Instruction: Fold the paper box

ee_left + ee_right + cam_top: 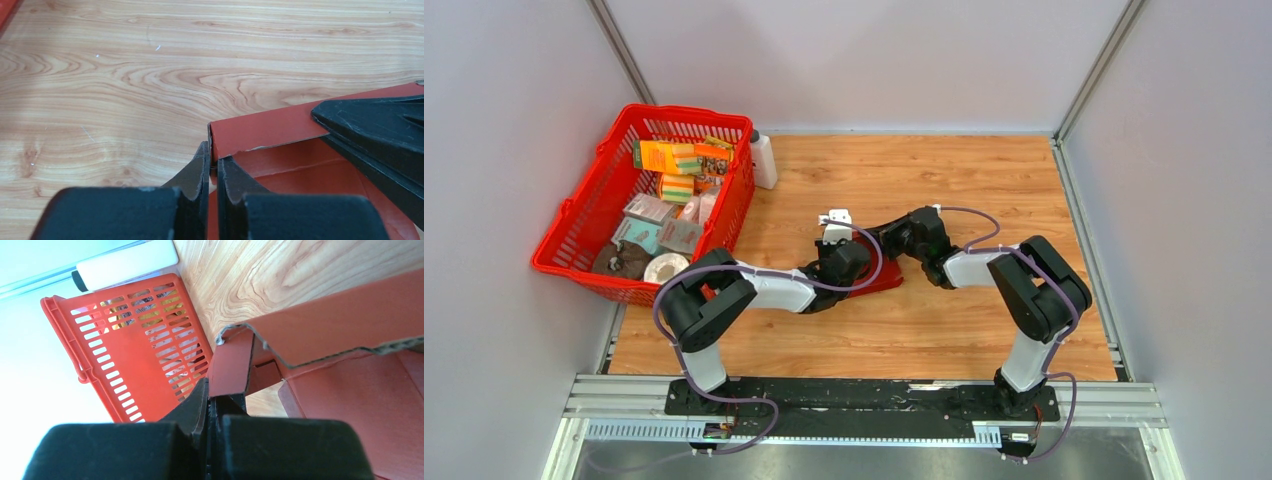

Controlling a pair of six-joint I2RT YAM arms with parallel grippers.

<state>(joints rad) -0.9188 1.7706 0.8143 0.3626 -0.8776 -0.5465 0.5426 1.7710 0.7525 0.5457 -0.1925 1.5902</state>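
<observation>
The paper box is dark red thin cardboard, partly folded, lying mid-table between both arms. In the left wrist view one raised wall of the paper box ends in a corner, and my left gripper is shut on that corner, its jaws nearly together. The right arm's black fingers hold the same wall from the right. In the right wrist view my right gripper is shut on a bent flap of the paper box. From above, the left gripper and right gripper meet over the box.
A red mesh basket with several printed packages stands at the far left; the same basket fills the left of the right wrist view. A white bottle stands beside its far corner. White walls enclose the wooden table.
</observation>
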